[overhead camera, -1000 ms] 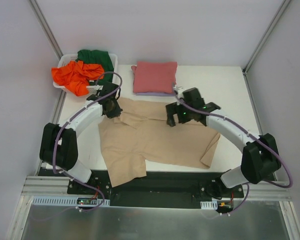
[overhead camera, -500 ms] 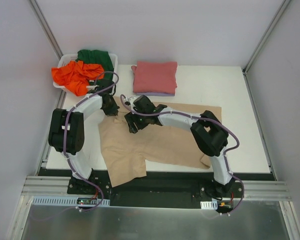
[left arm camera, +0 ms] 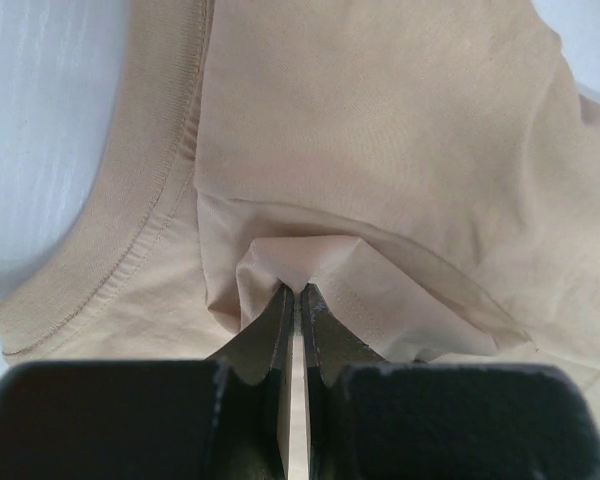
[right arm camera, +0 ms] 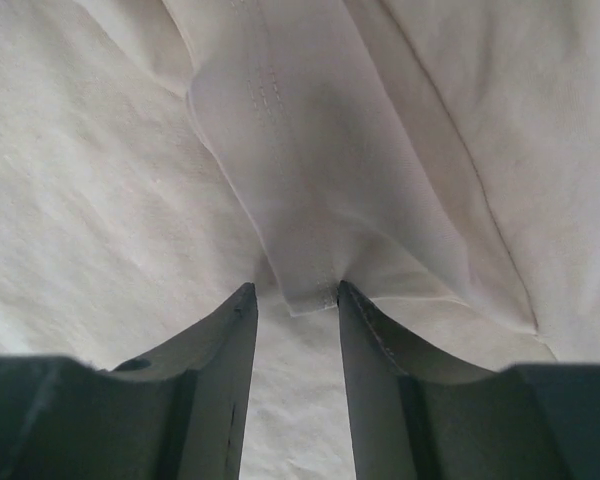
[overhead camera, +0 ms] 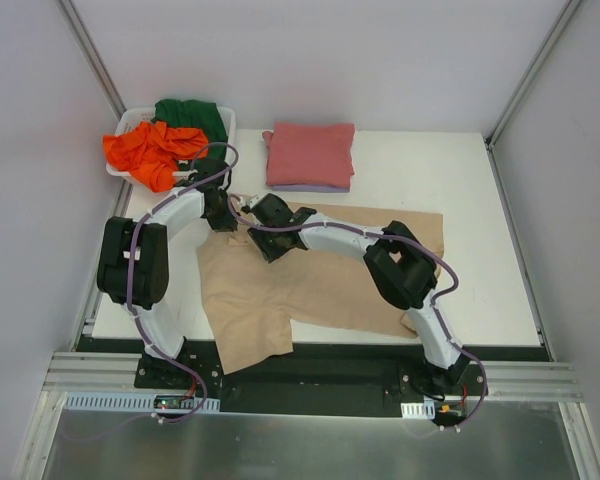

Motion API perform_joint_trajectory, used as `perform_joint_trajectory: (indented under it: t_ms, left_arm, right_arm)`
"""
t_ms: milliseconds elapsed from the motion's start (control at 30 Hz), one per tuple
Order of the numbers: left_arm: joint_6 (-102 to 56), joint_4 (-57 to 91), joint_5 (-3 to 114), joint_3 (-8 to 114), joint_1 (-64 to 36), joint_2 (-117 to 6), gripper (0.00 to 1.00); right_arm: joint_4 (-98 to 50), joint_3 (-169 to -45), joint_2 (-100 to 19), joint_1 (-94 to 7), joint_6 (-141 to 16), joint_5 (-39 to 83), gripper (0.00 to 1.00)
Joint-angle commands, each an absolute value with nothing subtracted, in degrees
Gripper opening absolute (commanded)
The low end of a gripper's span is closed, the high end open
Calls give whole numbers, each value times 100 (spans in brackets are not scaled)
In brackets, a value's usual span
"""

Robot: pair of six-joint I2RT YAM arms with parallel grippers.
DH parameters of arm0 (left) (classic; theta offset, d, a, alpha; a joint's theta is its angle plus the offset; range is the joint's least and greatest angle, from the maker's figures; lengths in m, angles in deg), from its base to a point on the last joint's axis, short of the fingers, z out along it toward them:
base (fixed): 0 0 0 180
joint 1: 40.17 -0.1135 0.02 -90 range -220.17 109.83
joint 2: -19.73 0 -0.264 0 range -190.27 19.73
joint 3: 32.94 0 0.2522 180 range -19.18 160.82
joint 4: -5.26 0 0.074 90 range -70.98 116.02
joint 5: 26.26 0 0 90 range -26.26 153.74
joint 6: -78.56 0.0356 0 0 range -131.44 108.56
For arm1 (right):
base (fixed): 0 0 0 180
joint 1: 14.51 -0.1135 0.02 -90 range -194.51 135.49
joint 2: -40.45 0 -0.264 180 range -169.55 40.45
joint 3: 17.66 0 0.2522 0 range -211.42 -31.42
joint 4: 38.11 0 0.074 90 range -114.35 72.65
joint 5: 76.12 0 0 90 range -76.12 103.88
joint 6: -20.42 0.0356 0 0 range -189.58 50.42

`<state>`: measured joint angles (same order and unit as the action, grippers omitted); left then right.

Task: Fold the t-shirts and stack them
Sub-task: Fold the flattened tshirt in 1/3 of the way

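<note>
A tan t-shirt (overhead camera: 310, 285) lies spread across the table's middle. My left gripper (overhead camera: 220, 212) is shut on a pinched fold of it beside the ribbed collar (left arm camera: 130, 230); in the left wrist view the left gripper (left arm camera: 298, 288) has cloth bunched at its tips. My right gripper (overhead camera: 263, 243) has reached across to just right of the left one. In the right wrist view the right gripper (right arm camera: 297, 290) is open, its jaws partly apart, with a hemmed flap of the tan t-shirt (right arm camera: 300, 180) between the tips. A folded pinkish-red t-shirt (overhead camera: 310, 153) lies on a lavender one (overhead camera: 305, 187).
A white basket (overhead camera: 130, 122) at the back left corner holds an orange t-shirt (overhead camera: 150, 150) and a dark green t-shirt (overhead camera: 192, 115). The right arm stretches low over the tan cloth. Bare table (overhead camera: 480, 260) lies to the right.
The right arm swung left across the tan shirt to beside the left gripper, and its jaws have narrowed around a flap. The left gripper stayed shut on the cloth.
</note>
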<state>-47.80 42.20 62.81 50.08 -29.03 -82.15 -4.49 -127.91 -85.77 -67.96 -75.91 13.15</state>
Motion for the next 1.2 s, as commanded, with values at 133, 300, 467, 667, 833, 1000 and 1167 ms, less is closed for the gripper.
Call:
perform_joint_trajectory:
  t_ms: [133,300,467,667,833,1000,1167]
  left_arm:
    - [-4607,4187,6207,4956,-2997,-8082,0]
    - [-4607,4178,6120,4938,-3015,-7994,0]
    - [-4773,4178,6023,4754,-3015,-7704,0]
    - [-5107,4143,5856,4113,-2971,-7115,0]
    - [-5397,4099,5794,3471,-2717,-6658,0]
    - [-5661,4108,5864,2970,-2514,-6087,0]
    - [-5784,4117,5759,2504,-2470,-5577,0]
  right_arm:
    - [87,-13206,-8805,-6909,-7565,685,25]
    - [96,-13302,-8665,-6909,-7591,737,8]
    - [96,-13189,-8218,-6909,-7661,659,0]
    - [96,-12609,-7496,-6909,-7714,1018,0]
    - [96,-12073,-7153,-6900,-7776,1326,1]
    - [114,-11668,-6898,-6909,-7811,1527,1]
    - [184,-11352,-6696,-6909,-7881,1538,1]
